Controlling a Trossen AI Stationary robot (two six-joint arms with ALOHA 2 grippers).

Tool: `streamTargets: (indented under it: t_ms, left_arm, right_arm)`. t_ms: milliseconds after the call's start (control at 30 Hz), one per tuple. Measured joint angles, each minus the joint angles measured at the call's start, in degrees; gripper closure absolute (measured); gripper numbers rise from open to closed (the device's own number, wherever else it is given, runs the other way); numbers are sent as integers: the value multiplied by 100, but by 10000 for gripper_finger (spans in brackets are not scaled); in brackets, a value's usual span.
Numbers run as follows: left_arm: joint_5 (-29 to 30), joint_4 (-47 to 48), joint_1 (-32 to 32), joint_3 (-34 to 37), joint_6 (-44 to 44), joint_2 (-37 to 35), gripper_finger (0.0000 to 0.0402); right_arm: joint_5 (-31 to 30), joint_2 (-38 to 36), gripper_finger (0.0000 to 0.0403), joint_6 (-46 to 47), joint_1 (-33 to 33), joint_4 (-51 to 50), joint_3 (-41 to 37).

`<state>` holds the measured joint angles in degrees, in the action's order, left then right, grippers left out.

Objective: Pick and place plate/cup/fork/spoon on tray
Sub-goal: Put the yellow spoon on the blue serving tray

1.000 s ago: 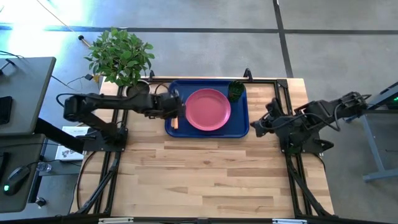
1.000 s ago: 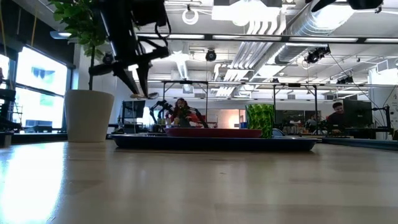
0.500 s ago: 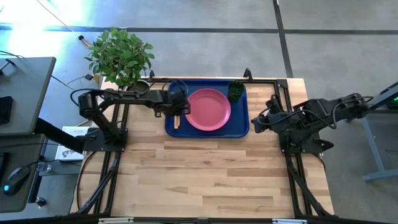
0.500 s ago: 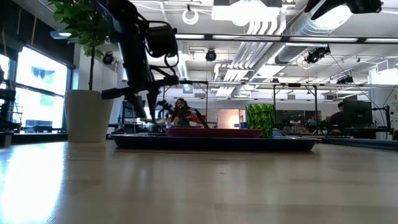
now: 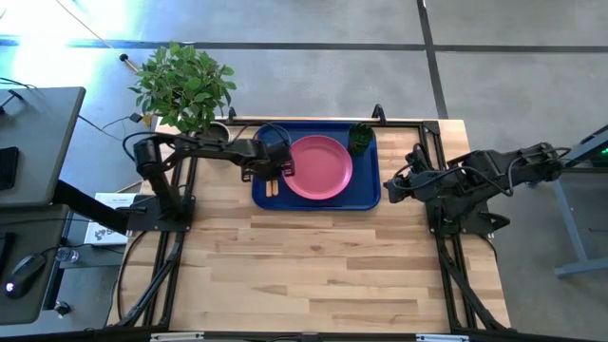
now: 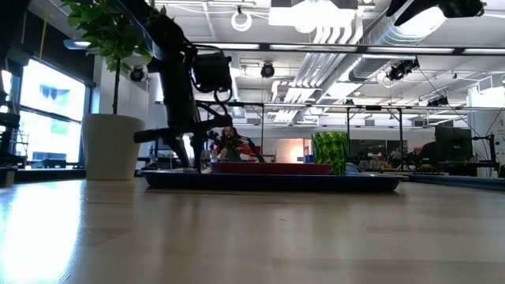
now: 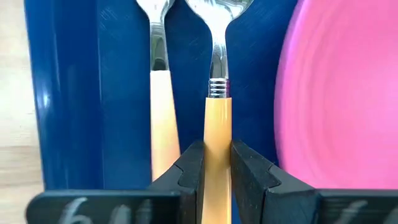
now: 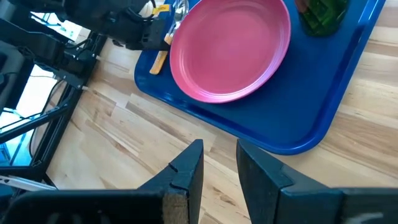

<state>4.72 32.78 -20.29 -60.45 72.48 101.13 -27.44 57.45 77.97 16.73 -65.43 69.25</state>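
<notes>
My left gripper (image 5: 278, 173) is low over the left part of the dark blue tray (image 5: 366, 195). It is shut on a utensil with a tan-orange handle, which I take for the spoon (image 7: 217, 74); the picture's edge cuts off its head. The fork (image 7: 163, 112) lies flat on the tray floor beside it. The pink plate (image 5: 318, 166) sits in the tray's middle, and the green cup (image 5: 360, 140) stands in its far right corner. My right gripper (image 5: 389, 193) waits open and empty over the table, right of the tray. My left gripper pinches the spoon's tan-orange handle (image 7: 217, 134) between its two fingers, a little behind the silver neck. The fingers come from above, pointing down. The spoon lies level between the fork and the plate; I cannot tell whether it touches the tray floor.
A potted plant (image 5: 185, 85) stands at the table's far left corner, close behind my left arm. Bare wooden tabletop (image 5: 313, 266) stretches from the tray to the near edge. People and desks show in the room beyond the table.
My left gripper has carried the spoon a little toward the table's right edge and down, from above the tray's left rim to just over the tray floor between the fork and the plate. It has stayed shut on the handle.
</notes>
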Motion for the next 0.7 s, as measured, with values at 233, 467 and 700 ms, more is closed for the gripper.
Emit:
streamTargets:
  t_ms: [233,467,700]
  left_arm:
    - [-5,-247,0,2,33,261,355]
    - [-14,-306,0,-4,-16,338,355]
    - [4,-291,-4,-4,-72,327,347]
  right_arm:
    - [19,0,316,0,0,2,0]
    - [72,0,316,0,0,2,0]
    - [90,0,316,-2,0,2,0]
